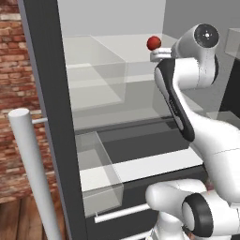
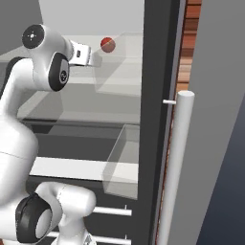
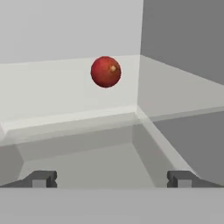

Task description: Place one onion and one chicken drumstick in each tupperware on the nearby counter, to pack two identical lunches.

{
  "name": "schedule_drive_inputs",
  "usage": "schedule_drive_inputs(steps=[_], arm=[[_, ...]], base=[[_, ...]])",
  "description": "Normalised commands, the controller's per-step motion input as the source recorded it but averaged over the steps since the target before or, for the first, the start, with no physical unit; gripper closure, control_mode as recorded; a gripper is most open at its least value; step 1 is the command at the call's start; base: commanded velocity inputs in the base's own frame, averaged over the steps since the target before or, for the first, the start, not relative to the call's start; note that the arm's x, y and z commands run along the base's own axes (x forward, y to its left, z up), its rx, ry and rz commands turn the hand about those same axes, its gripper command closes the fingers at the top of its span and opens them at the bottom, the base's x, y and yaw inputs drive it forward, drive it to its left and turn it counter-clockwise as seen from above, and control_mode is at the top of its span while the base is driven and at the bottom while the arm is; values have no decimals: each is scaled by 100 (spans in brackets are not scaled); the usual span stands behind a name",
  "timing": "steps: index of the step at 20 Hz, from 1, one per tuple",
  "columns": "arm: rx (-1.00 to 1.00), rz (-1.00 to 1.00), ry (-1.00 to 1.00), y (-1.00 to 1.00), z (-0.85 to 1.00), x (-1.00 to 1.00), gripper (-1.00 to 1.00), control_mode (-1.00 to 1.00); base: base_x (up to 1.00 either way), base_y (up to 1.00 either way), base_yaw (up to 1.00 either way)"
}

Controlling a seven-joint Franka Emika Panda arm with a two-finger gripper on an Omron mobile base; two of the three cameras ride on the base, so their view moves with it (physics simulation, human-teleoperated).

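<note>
A bright red onion (image 3: 106, 71) rests on an upper fridge shelf, straight ahead of my hand and a little above centre in the hand view. The same onion (image 1: 153, 43) sits at the back of that shelf, just left of my wrist in the left base view, and the onion (image 2: 107, 45) shows right of my hand in the right base view. My gripper (image 3: 111, 179) is open, its two dark fingertips (image 3: 41, 178) wide apart with nothing between them, short of the onion. Drumsticks, tupperware and counter are out of view.
I am reaching into an open fridge. A clear boxy bin (image 1: 96, 75) stands on the upper shelf at the left, another clear bin (image 1: 101, 180) lower down. The dark fridge door edge (image 1: 44, 93) and its pale bar handle (image 1: 33, 173) flank the left; a brick wall (image 1: 11, 93) lies beyond.
</note>
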Motion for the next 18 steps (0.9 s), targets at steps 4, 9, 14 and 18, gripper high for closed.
schedule_drive_inputs(steps=[4,9,14,18], arm=[[0,0,-2,-3,1,54,-100,-100],[0,-1,0,-12,1,51,-100,-100],[0,-1,0,-12,2,50,-100,-100],[0,-1,0,-5,2,53,-100,-100]], base=[[0,0,0],[0,0,0],[0,0,0],[0,0,0]])
